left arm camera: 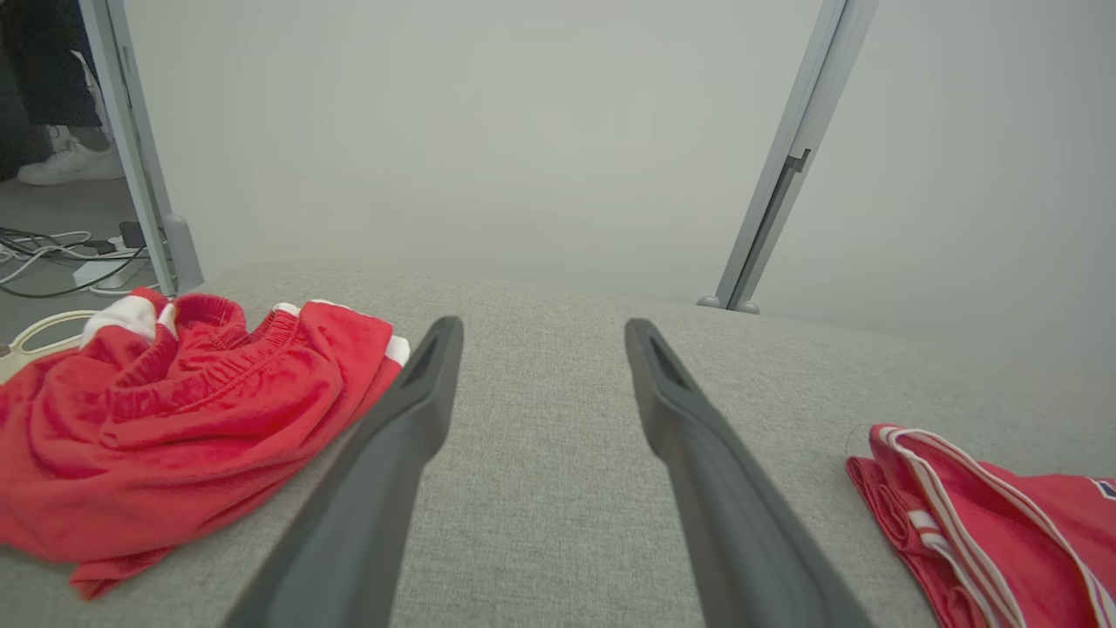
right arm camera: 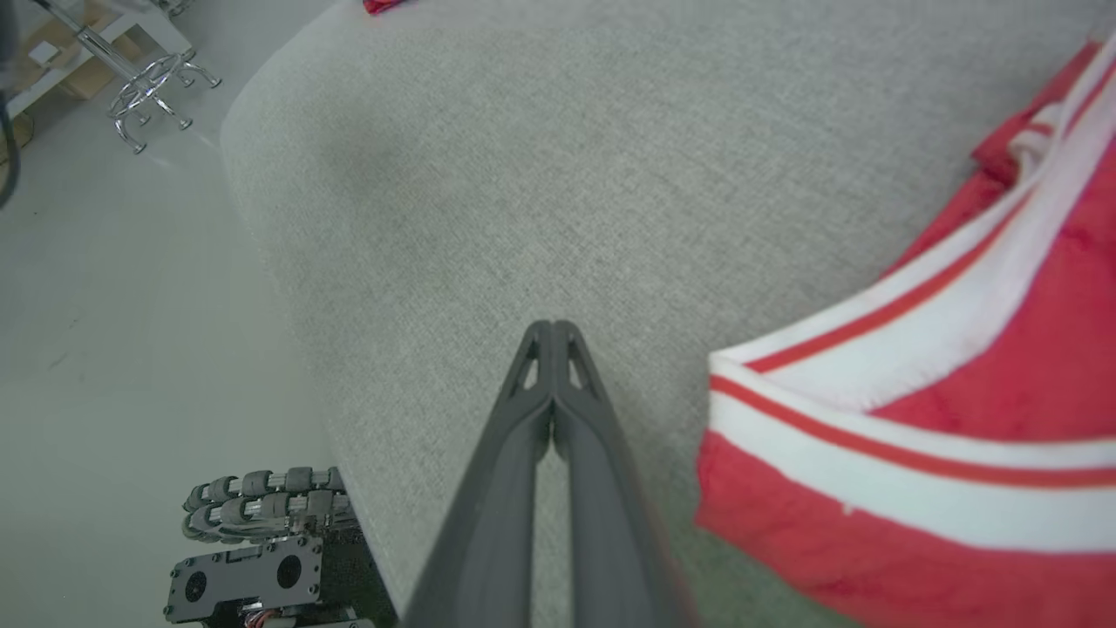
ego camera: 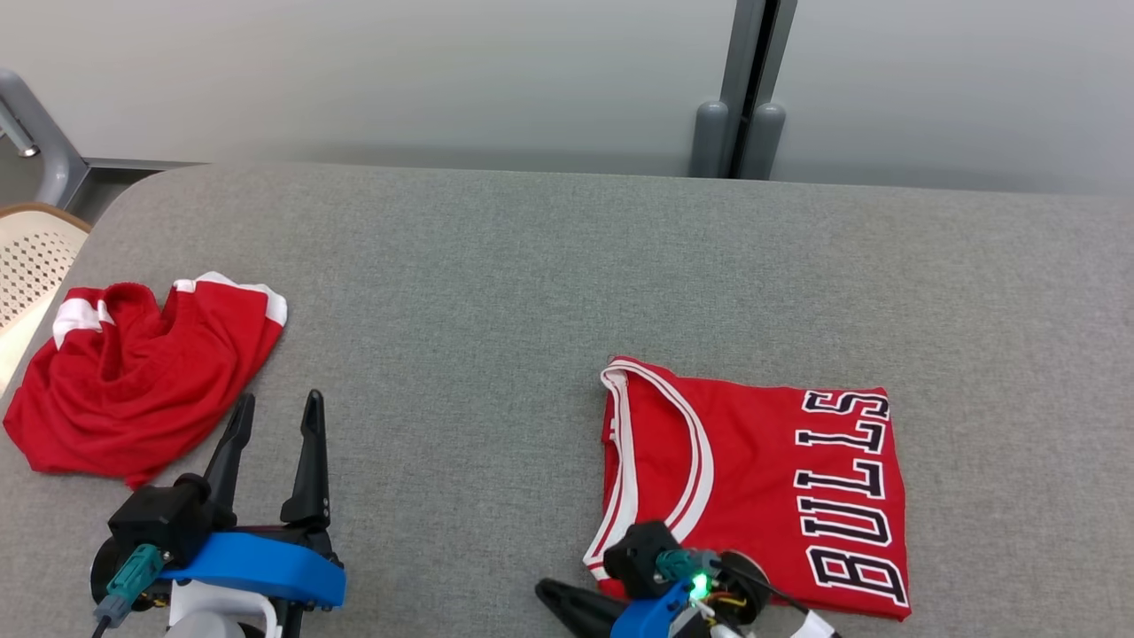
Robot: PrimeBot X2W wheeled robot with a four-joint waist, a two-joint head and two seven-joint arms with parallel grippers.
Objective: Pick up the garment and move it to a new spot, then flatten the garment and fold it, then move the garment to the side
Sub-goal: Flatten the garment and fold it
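Note:
A red jersey [ego camera: 780,478] with white trim and "BULLS" lettering lies folded flat at the front right of the grey fabric-covered table [ego camera: 496,292]. Its striped edge [right arm camera: 915,366] fills the right side of the right wrist view. My right gripper [ego camera: 542,587] is shut on nothing, low over the table just left of the jersey's near corner; its fingers [right arm camera: 551,324] are pressed together. A crumpled red garment [ego camera: 133,372] with white bands lies at the front left. My left gripper [ego camera: 277,399] stands open and empty just right of that garment [left arm camera: 174,427], its fingers [left arm camera: 418,410] spread over bare fabric.
A cream perforated seat [ego camera: 31,257] stands beyond the table's left edge. Grey posts [ego camera: 740,133] rise behind the far edge. My wheeled base [right arm camera: 261,541] sits below the table's near edge. Cables [left arm camera: 52,253] and a person's shoe [left arm camera: 70,161] are on the floor.

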